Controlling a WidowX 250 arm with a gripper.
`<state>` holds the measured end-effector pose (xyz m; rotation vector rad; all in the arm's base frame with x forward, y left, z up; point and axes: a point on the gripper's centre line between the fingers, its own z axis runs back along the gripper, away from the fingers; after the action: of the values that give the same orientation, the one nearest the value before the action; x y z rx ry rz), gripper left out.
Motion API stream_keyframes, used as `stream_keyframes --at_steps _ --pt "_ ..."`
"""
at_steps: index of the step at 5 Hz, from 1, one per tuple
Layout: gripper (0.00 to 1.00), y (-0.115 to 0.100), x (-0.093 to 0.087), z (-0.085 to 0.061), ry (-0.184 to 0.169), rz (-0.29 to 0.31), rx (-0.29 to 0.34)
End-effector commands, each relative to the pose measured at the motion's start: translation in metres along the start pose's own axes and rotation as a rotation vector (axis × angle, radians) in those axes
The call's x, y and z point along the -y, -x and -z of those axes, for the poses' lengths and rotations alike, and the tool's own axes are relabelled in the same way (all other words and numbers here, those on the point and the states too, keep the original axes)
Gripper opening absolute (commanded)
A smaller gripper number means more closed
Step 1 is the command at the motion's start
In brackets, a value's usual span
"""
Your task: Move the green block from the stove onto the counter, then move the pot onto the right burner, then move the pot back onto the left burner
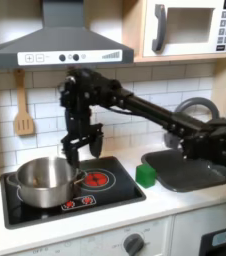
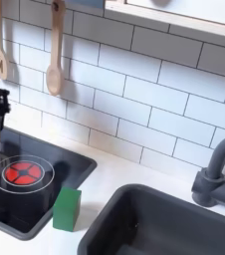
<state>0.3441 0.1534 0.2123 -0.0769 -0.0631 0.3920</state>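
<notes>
Worktop first, since it carries everything I am watching: it is off-white, and in both exterior views it runs between the stove and the dark sink basin. On my feed the stove is a glossy black slab set into it at the first exterior view's left. From the first exterior view's right the black arm reaches across over the stove.

Next in size, the pot is shiny steel and sits on the left burner, at the first exterior view's left, covering that ring. The right burner is bare, its red disc plain to see in both exterior views.

I see the end effector hanging above the pot's right rim, pointing down, its two fingers apart with nothing between them. I cannot tell whether a fingertip touches the rim.

A wooden spatula hangs on the tiled wall at the far left in the first exterior view.

Smallest, the green block stands on the worktop just beside the stove's right edge, between stove and sink; in the second exterior view it is at the stove's near corner.
</notes>
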Motion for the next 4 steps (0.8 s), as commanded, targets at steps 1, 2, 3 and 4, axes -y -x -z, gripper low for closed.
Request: stream_keyframes --at_steps 1,2,3,4 --pt "1.00 0.032 0.032 0.010 -0.013 0.074 -0.013" --pt "1.00 0.050 0.040 0.013 -0.023 0.106 -0.017" --pt "1.00 0.070 0.042 0.014 -0.036 0.153 -0.022" --pt "1.00 0.088 0.045 0.018 -0.041 0.181 -0.044"
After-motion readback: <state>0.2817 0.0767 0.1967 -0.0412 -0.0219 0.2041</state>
